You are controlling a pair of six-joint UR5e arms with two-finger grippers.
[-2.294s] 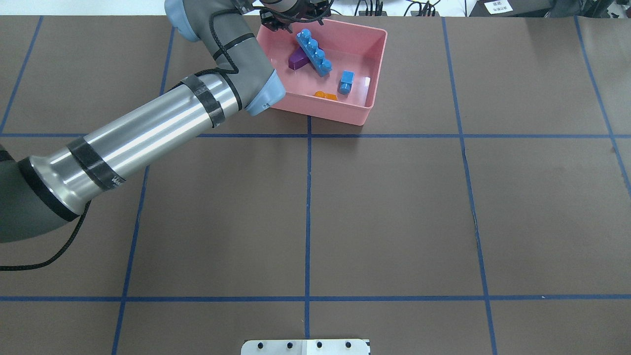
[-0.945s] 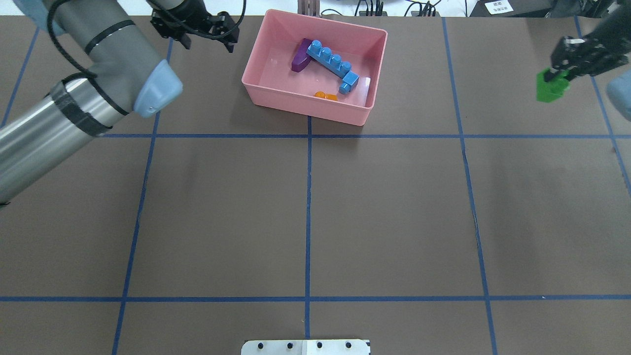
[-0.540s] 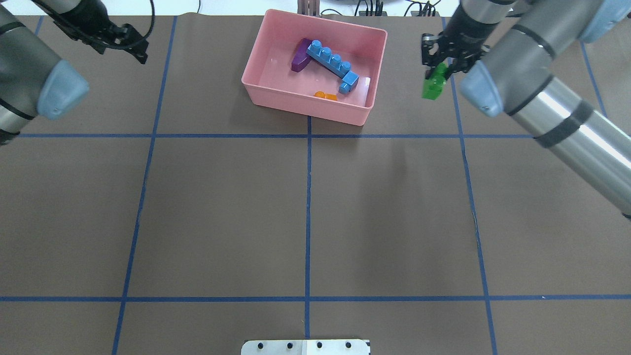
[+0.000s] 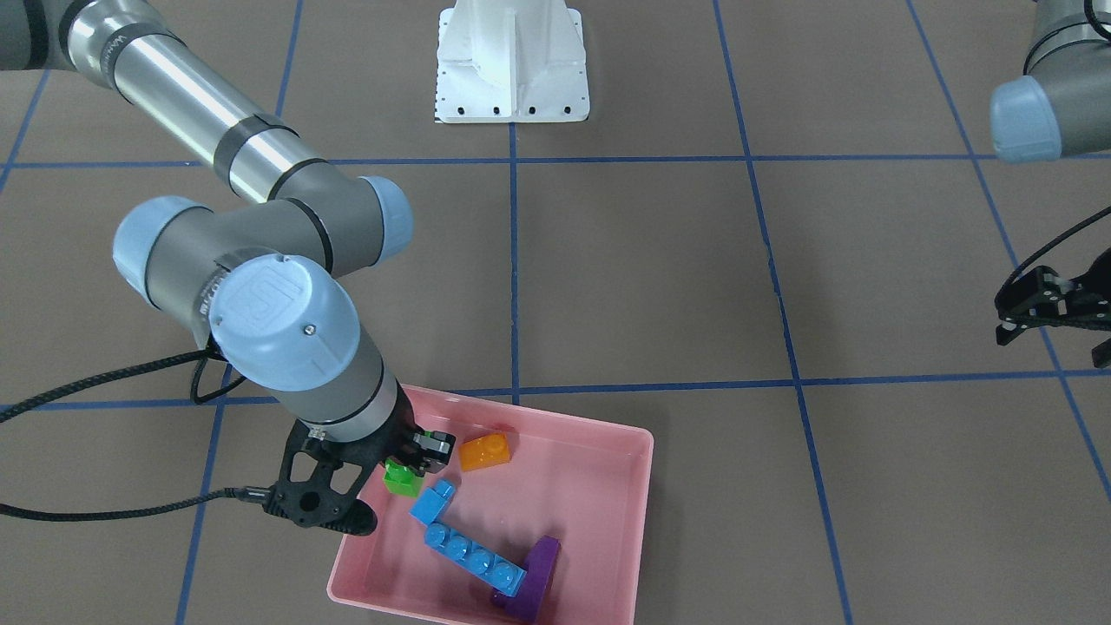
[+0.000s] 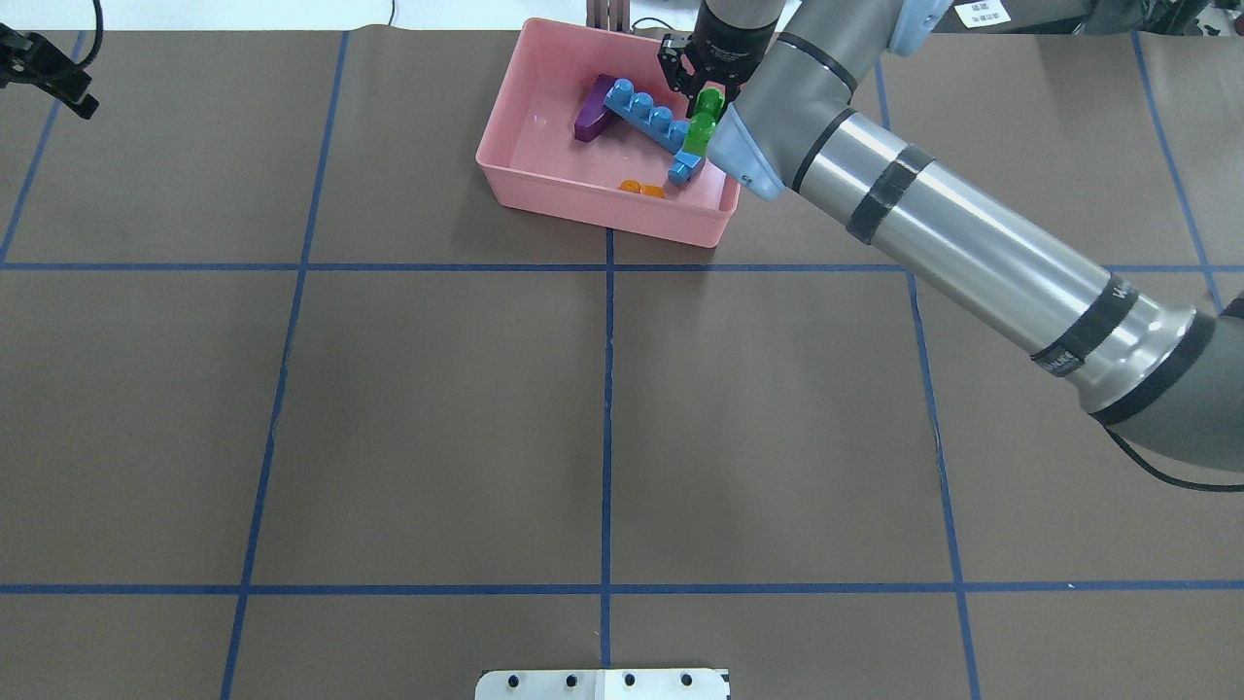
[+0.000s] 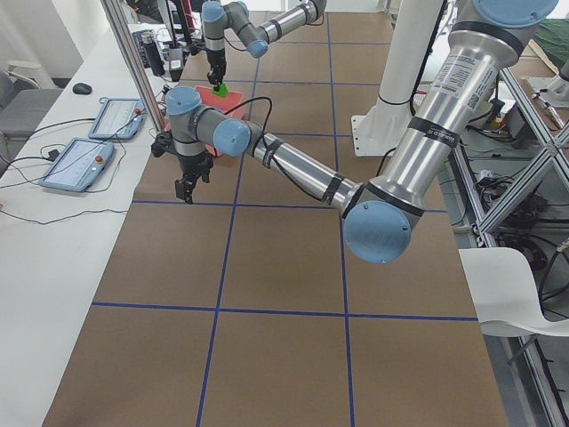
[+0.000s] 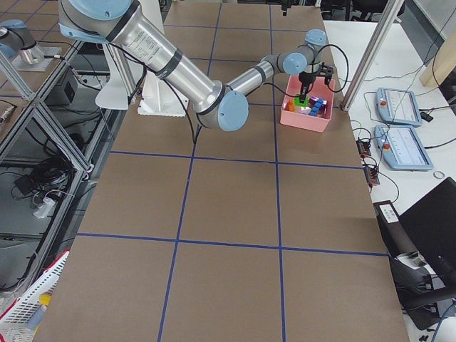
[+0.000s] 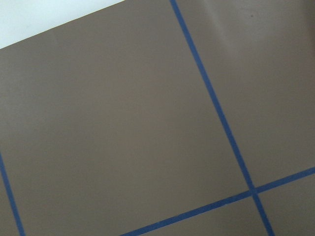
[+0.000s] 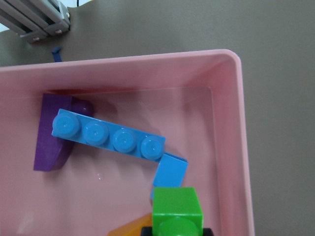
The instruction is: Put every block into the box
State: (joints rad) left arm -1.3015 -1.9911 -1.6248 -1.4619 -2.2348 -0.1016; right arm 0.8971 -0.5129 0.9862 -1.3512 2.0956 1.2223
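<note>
Plastic bricks, front view: green brick (image 4: 401,478) hangs pinched in the right gripper (image 4: 406,467) over the pink box (image 4: 644,469), near one corner, not yet let go. Orange brick (image 4: 484,451), small blue brick (image 4: 432,503), long blue brick (image 4: 475,557) & purple brick (image 4: 538,569) lie inside. Left gripper (image 4: 1050,334) is well apart, jaws spread, empty.

Overhead: green brick hovers just over the small blue brick.

R wrist view: green brick at bottom edge, grip point mostly hidden.

Prob. light, stiff, slick; best pinched on flat side walls, not studs. Shd take a short drop.
</note>
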